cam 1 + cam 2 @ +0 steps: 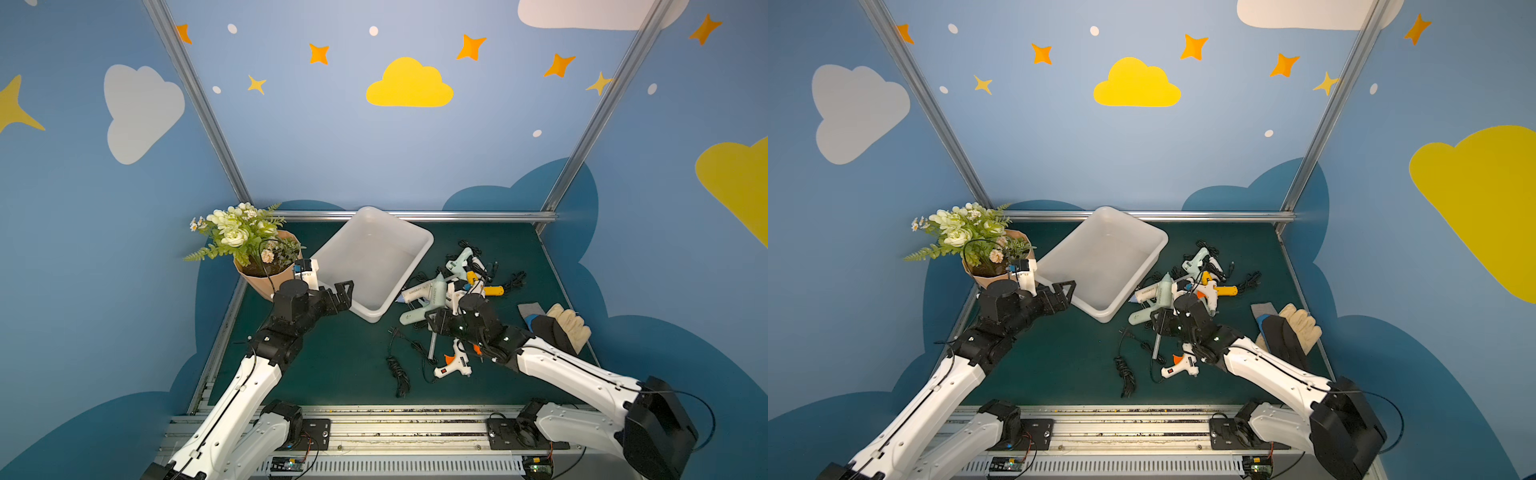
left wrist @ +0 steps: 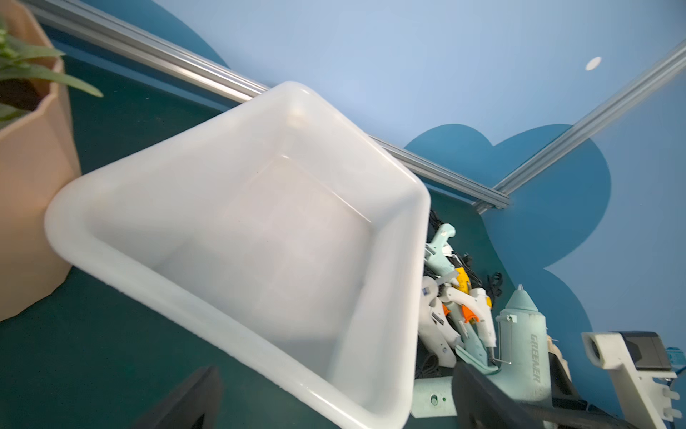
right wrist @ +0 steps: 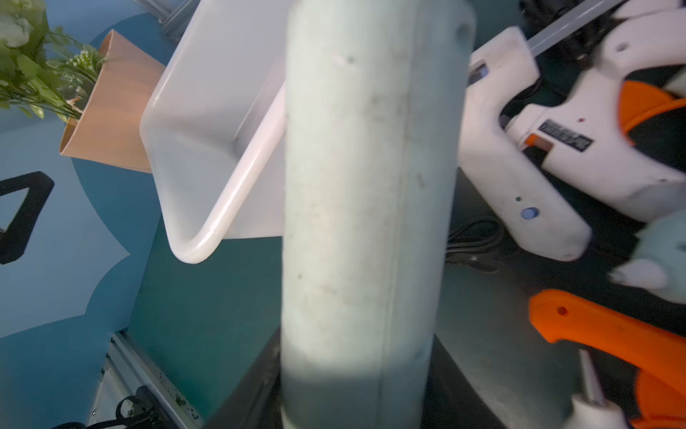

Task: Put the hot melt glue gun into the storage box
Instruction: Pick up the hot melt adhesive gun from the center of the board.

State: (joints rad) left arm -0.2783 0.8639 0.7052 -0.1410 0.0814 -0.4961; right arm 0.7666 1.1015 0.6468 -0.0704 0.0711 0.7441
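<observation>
The right gripper (image 1: 434,320) is squeezing the green gun (image 1: 435,295) from both sides. The gun is held up outside the box (image 1: 374,257), just beside its right wall. A pile (image 1: 471,270) of other guns and black wires is lying tangled on the table beneath the green gun, crowding the space next to the box. A white gun (image 1: 453,365) with an orange trigger and a loose cord (image 1: 397,370) are lying on the table (image 1: 332,365) nearer the arms. Gloves (image 1: 567,322) are lying off to the right. The left gripper (image 1: 340,297) is hanging wide open with nothing in it, by the box's near corner. A pot (image 1: 259,286) of flowers is standing just beside the box on its left. In both top views the right arm is hiding the grip. The right wrist view is showing the dark jaws pressing on the gun's sides. The left wrist view is showing a word printed along the gun and the box's smooth white inside.
</observation>
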